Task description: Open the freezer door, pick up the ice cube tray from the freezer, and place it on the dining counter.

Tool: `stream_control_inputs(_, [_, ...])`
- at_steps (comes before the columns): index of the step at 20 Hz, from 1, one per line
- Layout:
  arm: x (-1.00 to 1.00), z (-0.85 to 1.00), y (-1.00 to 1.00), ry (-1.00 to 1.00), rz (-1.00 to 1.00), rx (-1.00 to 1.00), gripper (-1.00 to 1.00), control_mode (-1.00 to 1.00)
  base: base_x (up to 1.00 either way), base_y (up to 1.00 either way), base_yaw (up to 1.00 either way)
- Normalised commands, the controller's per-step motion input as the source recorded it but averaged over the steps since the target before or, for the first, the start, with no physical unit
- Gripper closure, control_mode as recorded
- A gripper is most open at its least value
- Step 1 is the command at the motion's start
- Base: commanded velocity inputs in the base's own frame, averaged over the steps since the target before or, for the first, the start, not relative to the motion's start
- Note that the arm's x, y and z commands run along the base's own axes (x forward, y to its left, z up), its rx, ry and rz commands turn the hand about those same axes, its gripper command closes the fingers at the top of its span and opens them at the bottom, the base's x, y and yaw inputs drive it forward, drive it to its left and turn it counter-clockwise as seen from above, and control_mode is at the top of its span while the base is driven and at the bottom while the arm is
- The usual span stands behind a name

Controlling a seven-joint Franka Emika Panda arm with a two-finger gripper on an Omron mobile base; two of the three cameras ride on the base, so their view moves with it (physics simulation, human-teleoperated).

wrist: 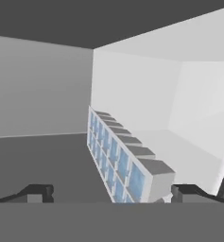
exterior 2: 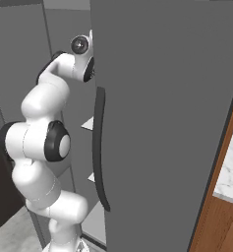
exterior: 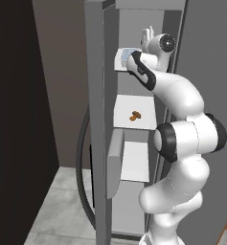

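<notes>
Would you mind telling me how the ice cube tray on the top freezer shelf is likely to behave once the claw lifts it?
The ice cube tray looks like thin moulded walls, so probably stiff and light. Long and narrow, it may swing or tilt if gripped near one end. The open claw isn't around it yet, but its smooth sides might slip.

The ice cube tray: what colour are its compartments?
Pale blue; the ice cube tray shows best in the hand view.

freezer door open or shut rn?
Open. The freezer door is swung out edge-on, exposing white shelves with the ice cube tray and a small brown item inside.
</notes>
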Motion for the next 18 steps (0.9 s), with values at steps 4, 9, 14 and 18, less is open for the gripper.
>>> stream_control_inputs(4, [0.00, -0.20, 0.00, 0.00, 0.00, 0.00, -1.00, -1.00, 0.00, 0.00, 0.00])
stream_control_inputs(9, [0.03, -0.19, 0.00, 0.00, 0.00, 0.00, -1.00, -1.00, 0.00, 0.00, 0.00])
stream_control_inputs(14, [0.05, -0.19, 0.00, 0.00, 0.00, 0.00, -1.00, -1.00, 0.00, 0.00, 0.00])
stream_control_inputs(18, [0.09, -0.08, 0.00, 0.00, 0.00, 0.00, -1.00, -1.00, 0.00, 0.00, 0.00])
